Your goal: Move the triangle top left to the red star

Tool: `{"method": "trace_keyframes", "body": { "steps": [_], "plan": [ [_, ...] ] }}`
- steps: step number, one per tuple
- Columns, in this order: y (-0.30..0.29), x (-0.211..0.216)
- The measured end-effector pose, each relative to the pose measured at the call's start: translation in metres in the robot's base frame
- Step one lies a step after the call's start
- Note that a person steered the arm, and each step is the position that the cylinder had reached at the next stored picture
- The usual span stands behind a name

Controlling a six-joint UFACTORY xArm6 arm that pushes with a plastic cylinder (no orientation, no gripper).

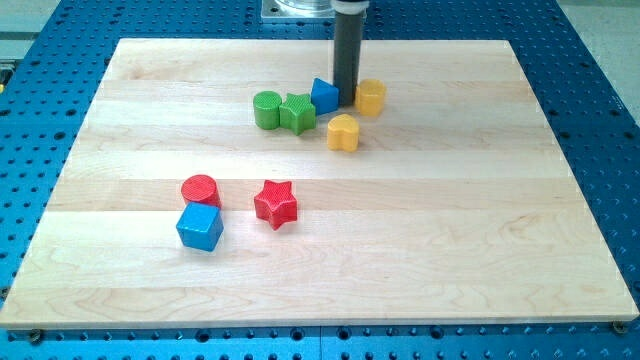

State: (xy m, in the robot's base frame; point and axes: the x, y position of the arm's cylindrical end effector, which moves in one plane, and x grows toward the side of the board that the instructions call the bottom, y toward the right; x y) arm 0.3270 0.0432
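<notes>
- No hand is fitted, so no open or closed state applies; the arm ends in a rod.
- My tip [349, 104] is seen just right of the blue triangle [324, 96], between it and a yellow block [371, 97].
- The blue triangle lies near the table's [480, 220] top, touching a green block [297, 113]; the red star [276, 203] sits well below.
- Step judged: approach and contact, push not yet made.
- Next move needs a push toward the view's bottom-left, stopping up-left of the red star, near the red cylinder [201, 190].
</notes>
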Motion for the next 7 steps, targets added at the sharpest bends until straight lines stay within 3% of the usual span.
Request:
{"method": "trace_keyframes", "body": {
  "steps": [2, 4, 5, 6, 7],
  "plan": [
    [-0.003, -0.049],
    [-0.068, 0.049],
    [-0.039, 0.029],
    [-0.021, -0.016],
    [-0.005, 0.001]
  ]
}}
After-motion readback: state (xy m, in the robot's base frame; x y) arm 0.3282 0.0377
